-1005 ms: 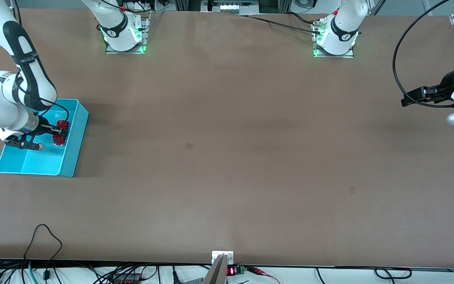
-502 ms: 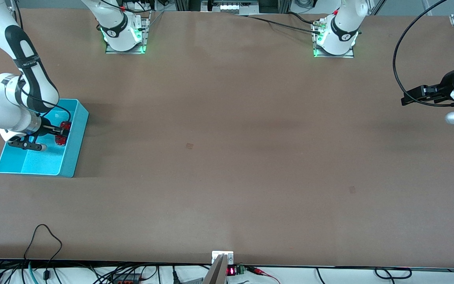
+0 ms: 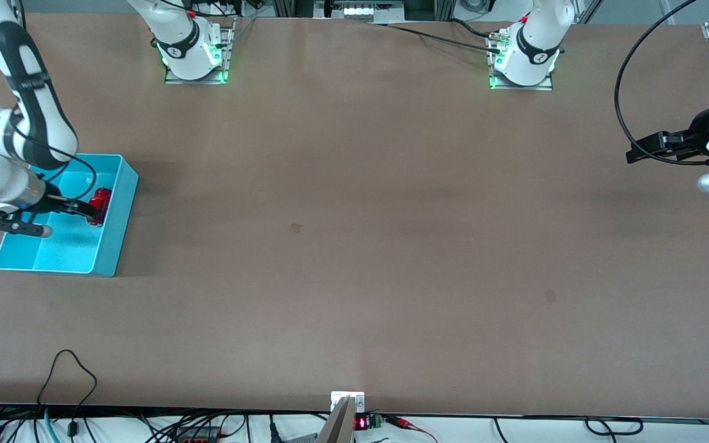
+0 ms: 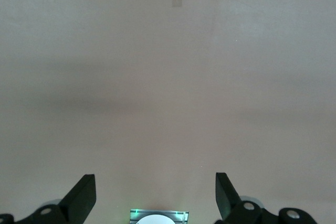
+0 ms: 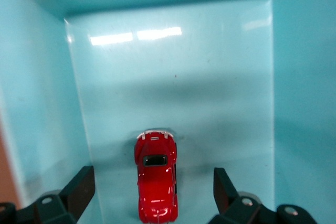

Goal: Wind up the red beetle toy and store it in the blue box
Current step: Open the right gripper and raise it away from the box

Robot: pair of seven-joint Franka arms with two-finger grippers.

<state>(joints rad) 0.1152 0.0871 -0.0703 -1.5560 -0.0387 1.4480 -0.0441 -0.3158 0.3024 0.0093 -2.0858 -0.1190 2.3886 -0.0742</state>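
The right end effector [image 5: 149, 190] has just spread its fingers over the turquoise-blue plastic box [image 3: 122, 209], releasing the tiny glossy red beetle toy car [image 5: 156, 182], which now rests on the box floor. Storing looks done. The left end effector [image 4: 156, 195] waits released over bare table [image 3: 354, 246] at the left arm's end.

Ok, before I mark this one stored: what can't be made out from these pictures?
- Front view: the red beetle toy in the blue box is partly covered by the right pincer over it; too small to show its details.
- Right wrist view: the toy's near end is cut off by the picture's edge; only part of the box's walls and floor shows.
- Left wrist view: the waiting left pincer, open, over bare table.
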